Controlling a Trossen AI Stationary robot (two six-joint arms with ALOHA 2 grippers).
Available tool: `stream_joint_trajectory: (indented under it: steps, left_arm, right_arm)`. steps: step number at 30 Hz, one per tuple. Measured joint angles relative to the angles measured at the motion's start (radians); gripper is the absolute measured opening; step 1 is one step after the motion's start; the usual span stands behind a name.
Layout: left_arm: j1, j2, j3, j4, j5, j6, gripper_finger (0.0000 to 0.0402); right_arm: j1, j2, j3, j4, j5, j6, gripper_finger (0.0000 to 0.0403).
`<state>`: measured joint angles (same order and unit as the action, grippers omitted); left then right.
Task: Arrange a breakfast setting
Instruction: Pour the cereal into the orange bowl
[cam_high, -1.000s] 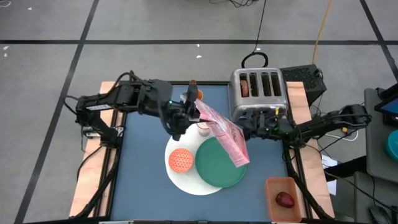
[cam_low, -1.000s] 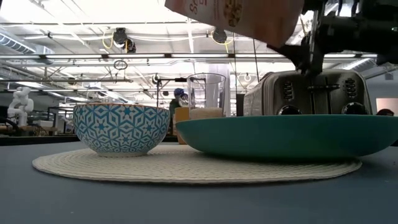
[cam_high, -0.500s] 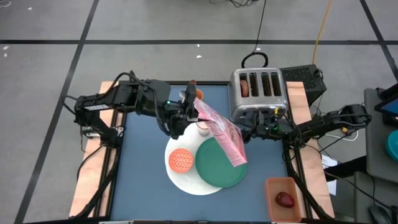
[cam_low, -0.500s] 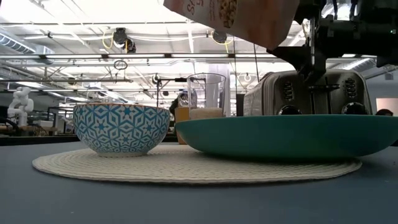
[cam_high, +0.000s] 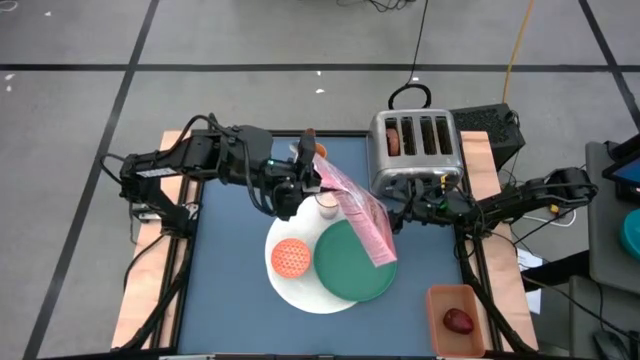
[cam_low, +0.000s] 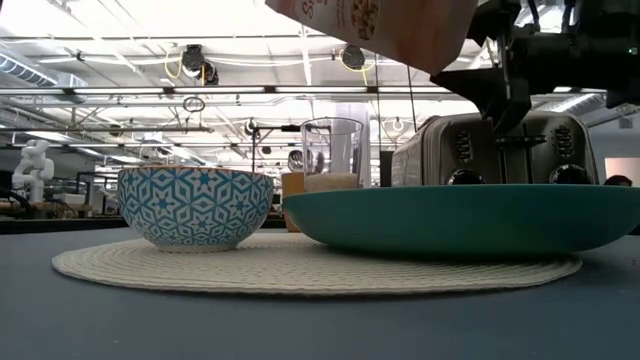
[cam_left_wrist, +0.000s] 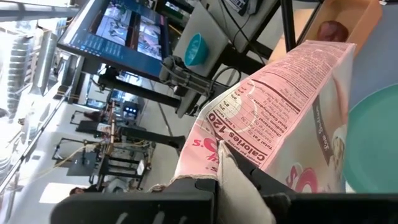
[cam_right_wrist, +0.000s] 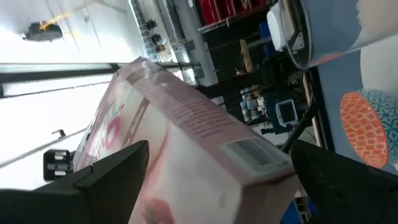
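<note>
While left claw (cam_high: 303, 180) clamps pink cereal box (cam_high: 362, 220), right claw (cam_high: 397, 212) spread wide beside it

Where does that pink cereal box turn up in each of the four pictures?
High view: pink cereal box tilted above the green plate.
Low view: top edge, over the plate.
Left wrist view: centre.
Right wrist view: centre.
Shared landmark in the first three: the green plate.

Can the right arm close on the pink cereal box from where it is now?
Probably yes. The right gripper is open beside the tilted pink cereal box, which already sits between its fingers in the right wrist view, held up over the green plate by the shut left gripper.
</note>
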<state>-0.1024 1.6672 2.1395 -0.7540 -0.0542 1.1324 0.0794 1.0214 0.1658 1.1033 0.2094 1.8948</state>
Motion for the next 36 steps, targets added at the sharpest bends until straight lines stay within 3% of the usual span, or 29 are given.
stream_joint_trajectory:
  steps: [18, 27, 36]
  left_arm:
    - [-0.004, 0.000, 0.000, 0.048, -0.004, 0.078, 0.0001]
    - [-0.003, 0.035, 0.000, 0.053, -0.003, 0.108, 0.0001]
    - [-0.001, 0.094, 0.004, 0.045, -0.003, 0.088, 0.0001]
  right_arm:
    - [-0.006, 0.000, 0.000, -0.005, 0.022, 0.135, 0.0384]
    - [-0.006, 0.000, 0.000, 0.095, 0.022, 0.053, 0.0384]
    - [-0.006, 0.001, -0.002, 0.089, 0.034, -0.046, 0.0384]
